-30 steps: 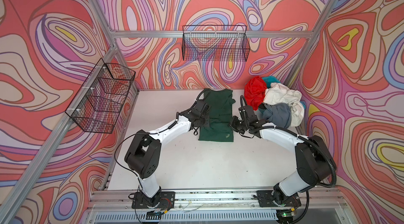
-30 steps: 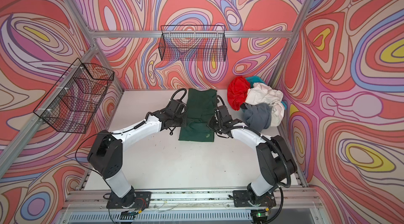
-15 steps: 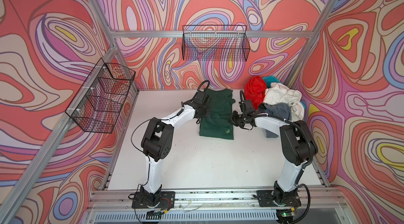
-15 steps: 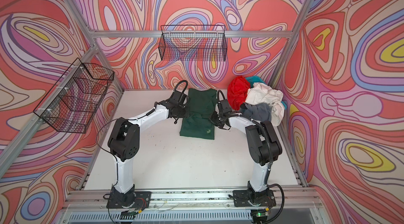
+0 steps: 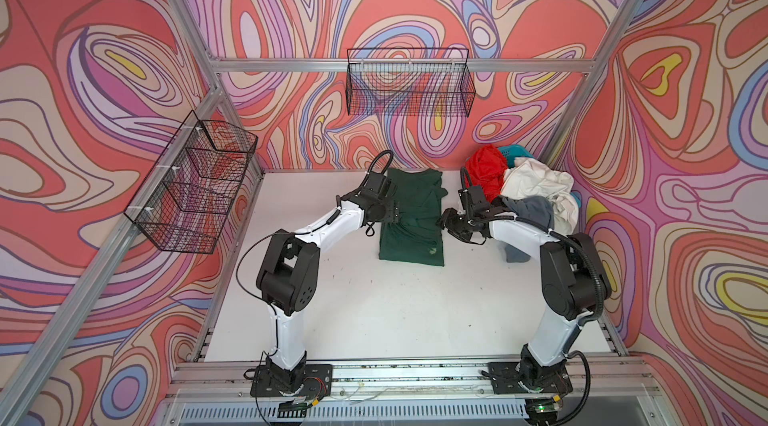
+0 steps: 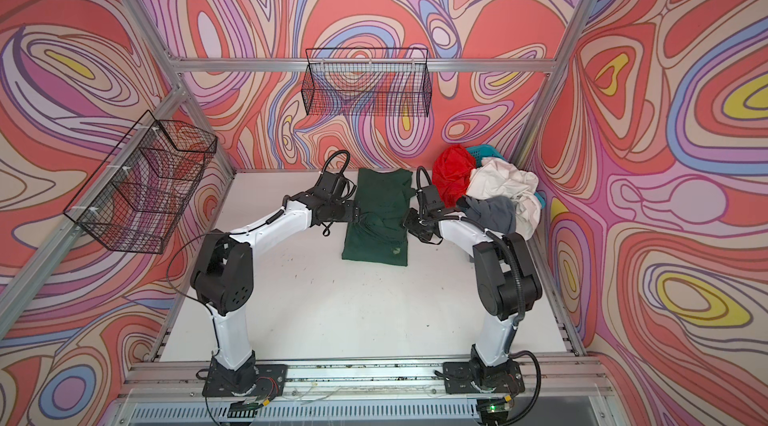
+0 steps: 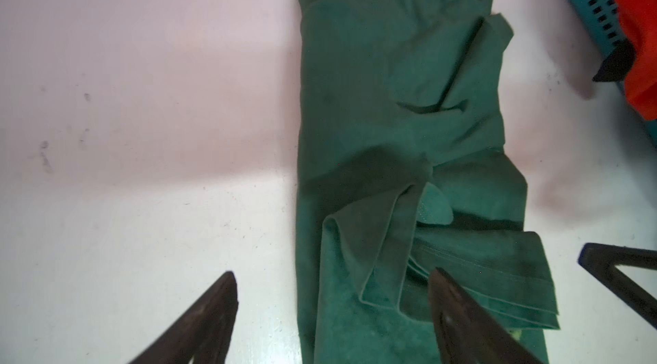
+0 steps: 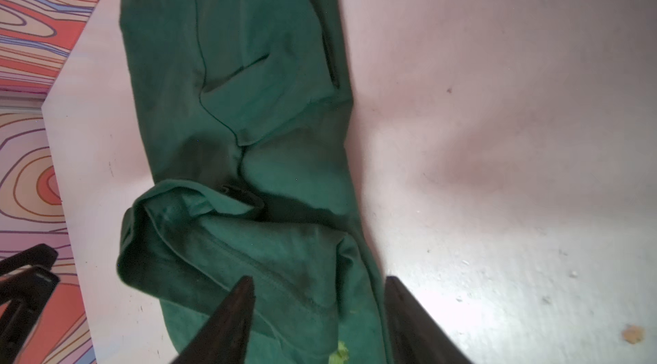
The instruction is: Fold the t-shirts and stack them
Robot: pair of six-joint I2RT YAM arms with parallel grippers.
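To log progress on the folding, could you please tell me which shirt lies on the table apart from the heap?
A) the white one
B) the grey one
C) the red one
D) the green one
D: the green shirt lies alone on the table, while the red shirt, white shirt and grey shirt are heaped on the basket in the far right corner.

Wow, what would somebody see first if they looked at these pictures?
The swirly red, pink and purple walls jump out first, all around the white table. In its middle lies a long dark green t-shirt, with the left end effector and right end effector open at its sides. At the back right, red shirt, off-white shirt and grey-blue shirt sit heaped together.
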